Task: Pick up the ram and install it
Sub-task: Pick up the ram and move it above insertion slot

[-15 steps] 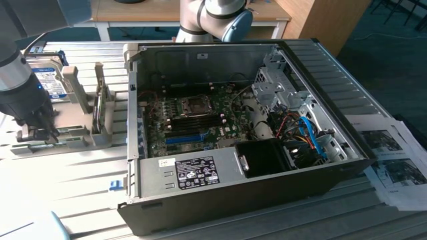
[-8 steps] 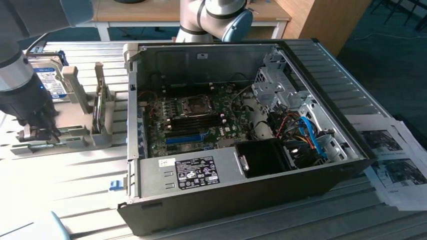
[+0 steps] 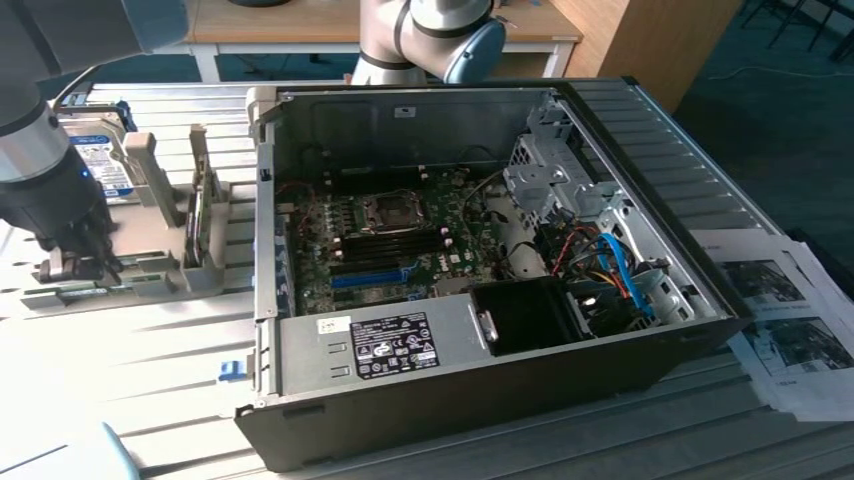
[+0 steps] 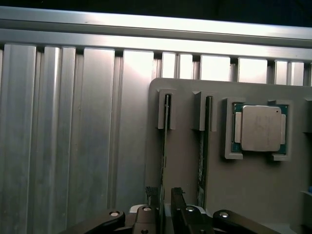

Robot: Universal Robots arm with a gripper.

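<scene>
Here, the robot's gripper (image 3: 74, 268) (image 4: 164, 196) is lowered over a pale grey moulded holder (image 3: 147, 278) (image 4: 253, 195) that lies on a ribbed aluminium table (image 3: 134, 360) (image 4: 73, 146). In the wrist view its two dark fingers (image 4: 178, 202) stand apart, one on each side of the ram (image 4: 165, 146). The ram is a long, thin green circuit-board stick, seen edge-on and standing upright in a slot of the holder. Its upper edge runs straight into the gap between the fingers. The jaws are spread wider than the stick, and whether either finger touches it cannot be told. Nothing is lifted, and the stick sits in its slot.

Just beside the gripper, one slot over, a second green memory stick (image 4: 204, 146) stands on edge, parallel to the first. Beyond that one, farther from the fingers, a square silver processor chip (image 4: 261, 127) lies flat in its own recess of the holder.

In the exterior view a silver hard drive with a blue-and-white label (image 3: 104, 168) stands at the holder's far end, behind the gripper. Well away from the gripper, toward the exterior view's right, an open black computer case (image 3: 467, 400) lies on its side on the table. Its green motherboard (image 3: 387, 250) is exposed. Printed paper sheets (image 3: 787, 330) lie beyond the case, farthest from the gripper.
</scene>
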